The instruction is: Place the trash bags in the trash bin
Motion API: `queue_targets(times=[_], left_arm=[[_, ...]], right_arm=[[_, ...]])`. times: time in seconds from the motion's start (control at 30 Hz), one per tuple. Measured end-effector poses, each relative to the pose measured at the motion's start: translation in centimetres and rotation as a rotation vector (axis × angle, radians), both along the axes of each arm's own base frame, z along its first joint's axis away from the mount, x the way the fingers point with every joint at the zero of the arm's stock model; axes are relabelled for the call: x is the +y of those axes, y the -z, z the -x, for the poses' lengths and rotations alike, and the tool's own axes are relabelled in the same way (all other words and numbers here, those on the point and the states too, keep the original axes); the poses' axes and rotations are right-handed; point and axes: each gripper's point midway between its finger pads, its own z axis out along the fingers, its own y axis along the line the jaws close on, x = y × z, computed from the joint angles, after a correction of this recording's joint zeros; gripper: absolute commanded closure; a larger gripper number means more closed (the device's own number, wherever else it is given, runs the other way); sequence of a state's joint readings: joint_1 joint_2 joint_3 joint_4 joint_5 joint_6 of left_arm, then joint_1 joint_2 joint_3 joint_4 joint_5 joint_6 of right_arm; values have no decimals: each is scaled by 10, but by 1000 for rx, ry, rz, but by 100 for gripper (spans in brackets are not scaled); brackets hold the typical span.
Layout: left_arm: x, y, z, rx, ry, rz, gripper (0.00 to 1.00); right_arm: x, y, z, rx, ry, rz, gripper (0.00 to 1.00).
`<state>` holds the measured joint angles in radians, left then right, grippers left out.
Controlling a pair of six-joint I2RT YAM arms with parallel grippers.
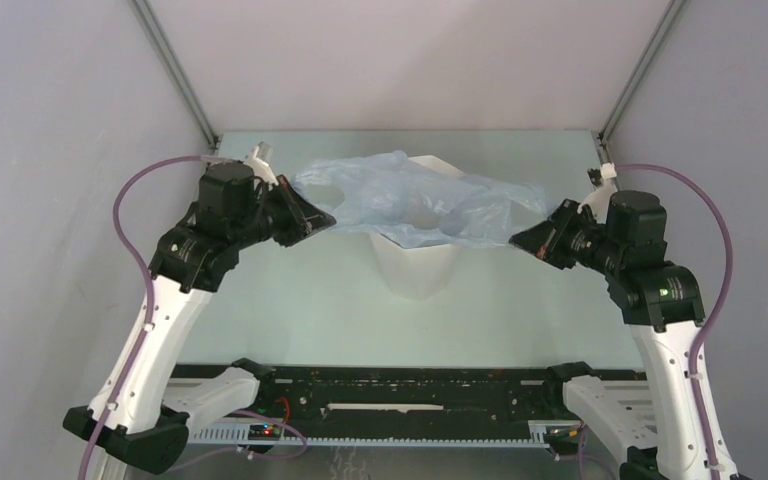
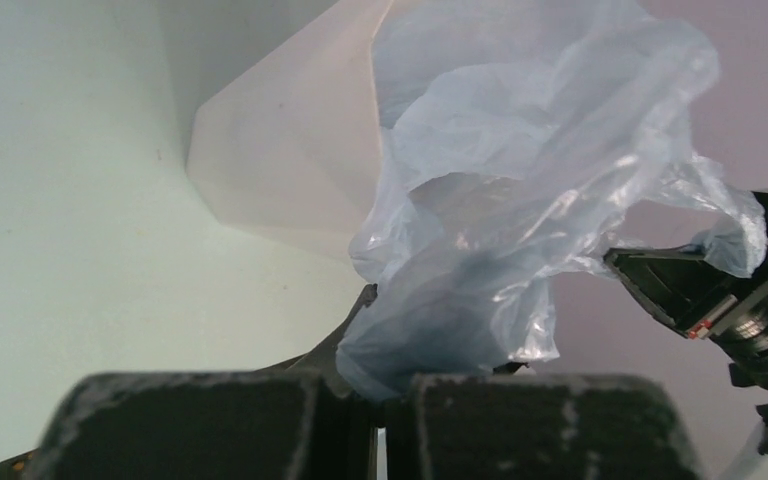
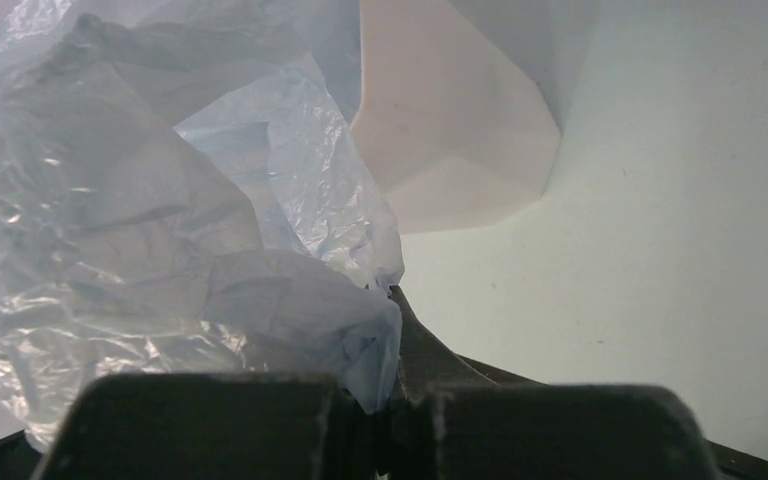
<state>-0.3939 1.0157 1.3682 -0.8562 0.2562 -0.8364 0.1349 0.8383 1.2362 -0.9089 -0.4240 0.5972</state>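
Two tools, both pressed together, each pinching one end of the trash bag [image 1: 410,198]. On the left side the left tool [image 1: 312,216] nips the bag's left end, and on the right side the right tool [image 1: 530,238] nips the right end. Both wrist views show crumpled film bunching straight out of the closed jaws.

Bag is pale blue, thin and crinkly, stretched between the tools and held off the counter [image 1: 290,310]. Its middle sags over the mouth of the trash bin [image 1: 418,268] and drapes the rim. Cannot tell whether any film dips inside.

Bin is translucent white, faceted and upright, around the counter's middle, a little toward the far edge.

Progress, my reading: the bag is up and placed over the bin. Left to do: work the film down into the mouth, then let go of both ends. Bag looks wider than the opening, so it likely needs pushing in.

Writing: none legible on bag or bin. Small red tag [image 2: 701,327] on the right tool, too small to read.
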Motion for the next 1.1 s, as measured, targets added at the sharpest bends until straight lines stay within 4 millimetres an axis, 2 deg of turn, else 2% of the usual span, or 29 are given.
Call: queue_targets(times=[0.37, 0.57, 0.73, 0.83, 0.9, 1.03, 1.1], left_arm=[[16, 26, 10, 46, 4, -124, 100], [16, 35, 9, 44, 14, -136, 100], [12, 77, -2, 105, 17, -160, 100], [8, 105, -13, 153, 21, -185, 100], [5, 113, -21, 166, 23, -196, 92], [2, 118, -33, 150, 41, -225, 56], [3, 115, -34, 129, 50, -238, 44]], right_arm=[[-11, 14, 11, 36, 22, 66, 100], [-12, 26, 14, 60, 15, 82, 100], [-12, 61, 0, 116, 10, 104, 97], [-11, 82, -11, 172, 6, 120, 88], [-9, 92, -21, 198, -6, 124, 79], [-6, 95, -29, 193, -35, 131, 53], [-6, 91, -27, 168, -49, 139, 42]])
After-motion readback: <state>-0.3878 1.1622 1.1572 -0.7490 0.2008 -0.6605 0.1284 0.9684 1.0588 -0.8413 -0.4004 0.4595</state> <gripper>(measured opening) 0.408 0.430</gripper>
